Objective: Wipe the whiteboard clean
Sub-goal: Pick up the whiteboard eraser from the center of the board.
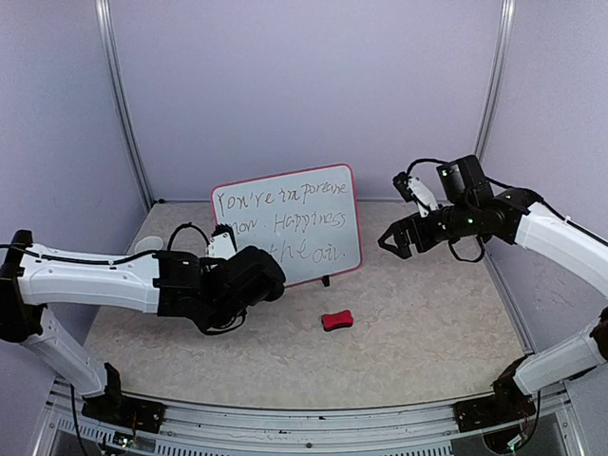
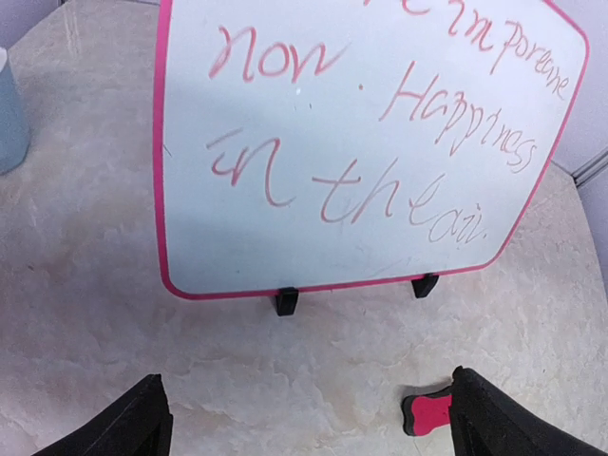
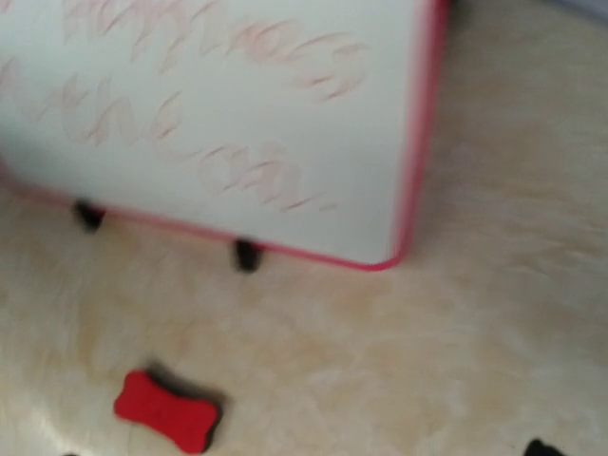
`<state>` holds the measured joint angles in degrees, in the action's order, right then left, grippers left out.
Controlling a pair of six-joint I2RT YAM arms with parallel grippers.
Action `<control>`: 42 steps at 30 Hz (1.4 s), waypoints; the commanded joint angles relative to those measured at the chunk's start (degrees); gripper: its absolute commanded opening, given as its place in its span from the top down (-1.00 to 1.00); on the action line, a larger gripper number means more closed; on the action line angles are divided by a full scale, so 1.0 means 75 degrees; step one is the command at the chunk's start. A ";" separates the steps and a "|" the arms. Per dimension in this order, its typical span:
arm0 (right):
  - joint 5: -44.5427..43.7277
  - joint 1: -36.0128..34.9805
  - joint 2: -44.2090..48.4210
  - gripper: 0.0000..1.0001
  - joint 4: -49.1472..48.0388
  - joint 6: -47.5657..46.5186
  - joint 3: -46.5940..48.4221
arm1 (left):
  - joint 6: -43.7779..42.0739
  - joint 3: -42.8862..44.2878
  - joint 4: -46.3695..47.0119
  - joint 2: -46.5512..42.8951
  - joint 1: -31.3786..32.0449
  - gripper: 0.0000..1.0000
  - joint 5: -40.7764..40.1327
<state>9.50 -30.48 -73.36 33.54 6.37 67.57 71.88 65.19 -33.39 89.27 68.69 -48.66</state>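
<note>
The whiteboard (image 1: 287,224) stands upright on two small black feet at the middle of the table, pink-red framed and covered with handwriting; it also fills the top of the left wrist view (image 2: 361,142) and the right wrist view (image 3: 218,114). My left gripper (image 1: 269,277) hovers low in front of the board's lower left part. It is open, its black fingers (image 2: 123,427) set wide apart with table and the red eraser in view between them. My right gripper (image 1: 401,239) hangs open in the air to the right of the board, holding nothing.
A small red eraser block (image 1: 336,320) lies flat on the table in front of the board's right foot; in the left wrist view the eraser (image 2: 427,412) sits beside my right finger. A pale cup (image 1: 147,245) stands at the far left. Side walls enclose the table.
</note>
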 commanded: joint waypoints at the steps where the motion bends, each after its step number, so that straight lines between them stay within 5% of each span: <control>1: -0.0110 -0.0938 -0.0472 -1.00 0.0169 -0.1078 0.0342 | -0.1584 -0.0813 0.1269 -0.1352 -0.0365 -0.98 -0.0137; 9: -0.1244 -0.2395 -0.2148 -1.00 0.0566 -0.3006 0.0637 | -0.3525 -0.2310 0.3024 -0.3161 -0.1572 -0.98 0.1381; 16: -0.0369 -0.2454 -0.2887 -0.94 0.0597 -0.4247 0.0922 | -0.4891 -0.3160 0.3945 -0.4052 -0.2634 -0.98 0.2829; 27: 0.0640 -0.2473 -0.4038 -0.81 0.0452 -0.4785 0.1417 | -0.5336 -0.3917 0.4540 -0.4834 -0.4120 -0.98 0.5116; 36: 0.0816 -0.2453 -0.5278 -0.58 0.0714 -0.4975 0.2061 | -0.5447 -0.3874 0.4264 -0.4820 -0.4422 -0.98 0.5505; 42: 0.0945 -0.2384 -0.5183 -0.59 0.0670 -0.5068 0.1816 | -0.5329 -0.3958 0.4190 -0.4977 -0.4465 -0.98 0.5620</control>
<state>15.22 -48.69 -112.95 37.58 -30.65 81.25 31.88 35.51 -1.89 53.28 35.79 -8.19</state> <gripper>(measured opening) 0.793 0.988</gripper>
